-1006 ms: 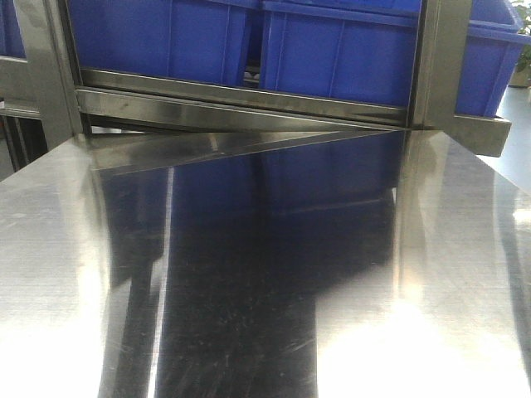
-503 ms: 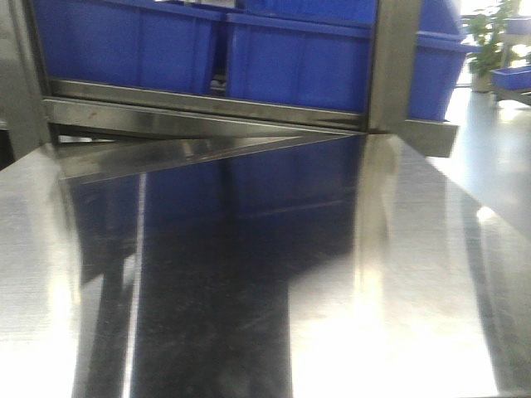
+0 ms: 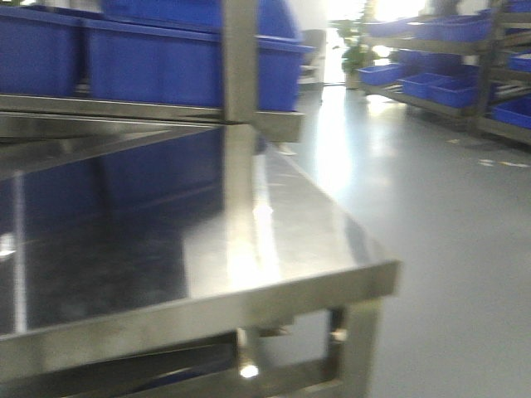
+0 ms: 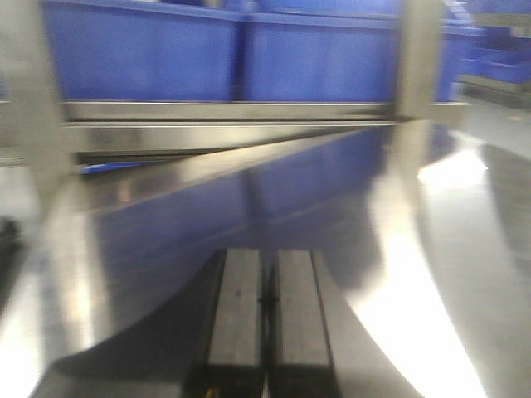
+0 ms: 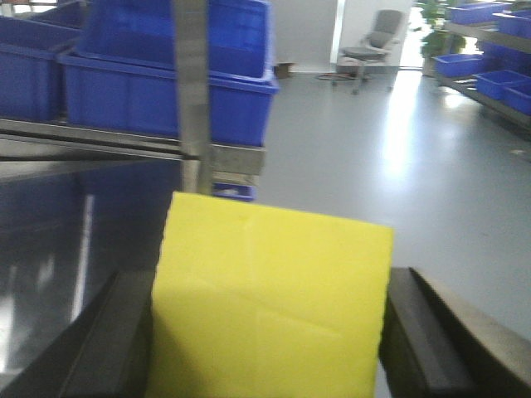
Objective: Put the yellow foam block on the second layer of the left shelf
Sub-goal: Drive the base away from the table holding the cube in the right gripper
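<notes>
Clamping yellow foam block (image 5: pixel 270 298) | right gripper (image 5: pixel 270 332) | left gripper (image 4: pixel 267 267) closed

yellow foam block (image 5: pixel 270 307) cropped below, bins (image 3: pixel 158 62) blurred

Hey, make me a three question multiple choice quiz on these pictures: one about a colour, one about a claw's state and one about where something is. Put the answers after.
1. What colour are the plastic bins?
A. red
B. blue
C. green

2. How is the left claw?
A. wide open
B. shut on a bin
C. shut and empty

3. Where is the yellow foam block?
A. in the right claw
B. in the left claw
C. inside a bin

Answers:
1 B, every bin in the front view is blue.
2 C, its wrist view shows it pressed together with nothing in it.
3 A, the right wrist view shows the block gripped on both sides by that claw.
</notes>
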You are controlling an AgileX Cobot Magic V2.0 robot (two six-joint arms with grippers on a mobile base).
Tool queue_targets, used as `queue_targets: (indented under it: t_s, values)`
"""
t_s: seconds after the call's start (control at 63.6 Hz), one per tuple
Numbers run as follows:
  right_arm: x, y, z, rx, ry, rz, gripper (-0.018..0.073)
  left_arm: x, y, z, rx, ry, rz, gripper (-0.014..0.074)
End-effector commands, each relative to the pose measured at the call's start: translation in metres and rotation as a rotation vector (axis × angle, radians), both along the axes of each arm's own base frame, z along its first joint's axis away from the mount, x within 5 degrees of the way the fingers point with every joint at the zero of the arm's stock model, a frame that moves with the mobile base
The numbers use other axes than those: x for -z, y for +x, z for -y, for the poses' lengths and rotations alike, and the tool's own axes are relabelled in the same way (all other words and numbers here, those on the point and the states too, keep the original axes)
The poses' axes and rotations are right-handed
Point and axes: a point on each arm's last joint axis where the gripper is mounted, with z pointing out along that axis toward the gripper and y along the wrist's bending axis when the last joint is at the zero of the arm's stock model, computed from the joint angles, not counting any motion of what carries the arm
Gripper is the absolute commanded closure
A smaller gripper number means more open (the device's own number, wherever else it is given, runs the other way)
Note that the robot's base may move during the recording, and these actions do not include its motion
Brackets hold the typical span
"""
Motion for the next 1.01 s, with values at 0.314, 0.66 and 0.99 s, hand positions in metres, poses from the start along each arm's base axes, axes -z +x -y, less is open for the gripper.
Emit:
queue_targets:
  t_s: [0.314,0.66,0.99]
  values:
    - [-0.0157,-0.0008,0.0000,0.003,0.008,0.097,0.0208,0.0005,0.0005,0.0023,0.027,-0.008,0.068,0.0460]
    - [-0.0157,-0.0008,0.0000,0.003,0.008,0.097,0.0208,0.0005,0.0005,0.0023,0.027,-0.008,0.068,0.0460]
    - [-0.0157,-0.0008,0.0000,0.003,0.008,0.097,0.0208,0.0005,0.0005,0.0023,0.027,-0.008,0.068,0.0460]
